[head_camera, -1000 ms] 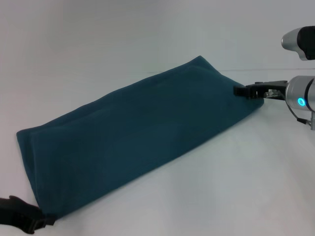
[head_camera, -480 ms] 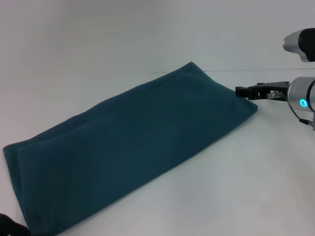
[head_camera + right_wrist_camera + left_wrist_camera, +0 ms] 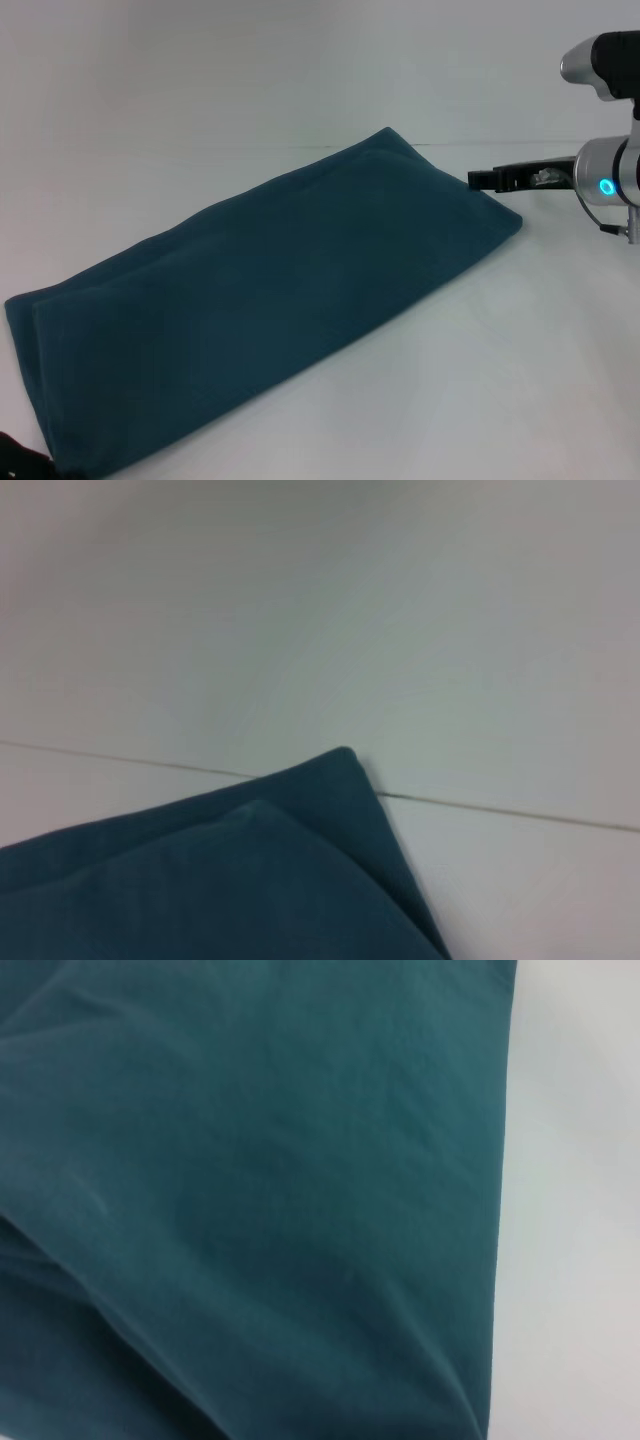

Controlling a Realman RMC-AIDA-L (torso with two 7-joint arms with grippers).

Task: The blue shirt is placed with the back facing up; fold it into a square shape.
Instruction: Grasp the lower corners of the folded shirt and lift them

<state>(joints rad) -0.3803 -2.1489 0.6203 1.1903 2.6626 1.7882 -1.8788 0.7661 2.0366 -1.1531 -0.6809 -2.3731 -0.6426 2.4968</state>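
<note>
Bare table (image 3: 480, 360) all round blue shirt (image 3: 260, 300); right gripper (image 3: 482, 179) at far corner.

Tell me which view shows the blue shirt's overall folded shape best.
The head view: the blue shirt lies there as a long folded band running diagonally across the white table. The left wrist view shows only close-up fabric and one edge; the right wrist view shows just one layered corner.

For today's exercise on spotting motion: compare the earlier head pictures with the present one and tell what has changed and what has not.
The blue shirt, a long folded strip, slid toward the robot's left; its near-left end now lies closer to the picture's left edge. The left end effector dropped almost out of view at the bottom-left corner. The right end effector rose slightly, remaining at the shirt's far-right end. The shirt's folded shape stayed the same.
</note>
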